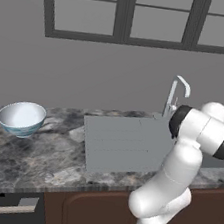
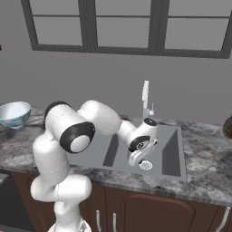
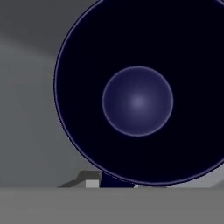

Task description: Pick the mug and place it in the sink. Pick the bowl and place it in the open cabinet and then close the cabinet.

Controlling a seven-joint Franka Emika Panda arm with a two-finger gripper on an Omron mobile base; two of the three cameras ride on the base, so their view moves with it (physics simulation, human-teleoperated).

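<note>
Mug [image 3: 138,100]: dark navy inside faces the hand camera, close up, over the grey sink.
Bowl [image 1: 21,118]: far left on the bench [image 1: 36,161], near its back edge.
Sink [image 2: 174,156]: basin open around the lowered hand.
Fingers [image 2: 136,159]: closed, gripping the mug inside the basin.

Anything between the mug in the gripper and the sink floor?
Nothing visible. The gripper is down inside the sink, shut on the mug; the basin floor near the drain looks bare.
</note>
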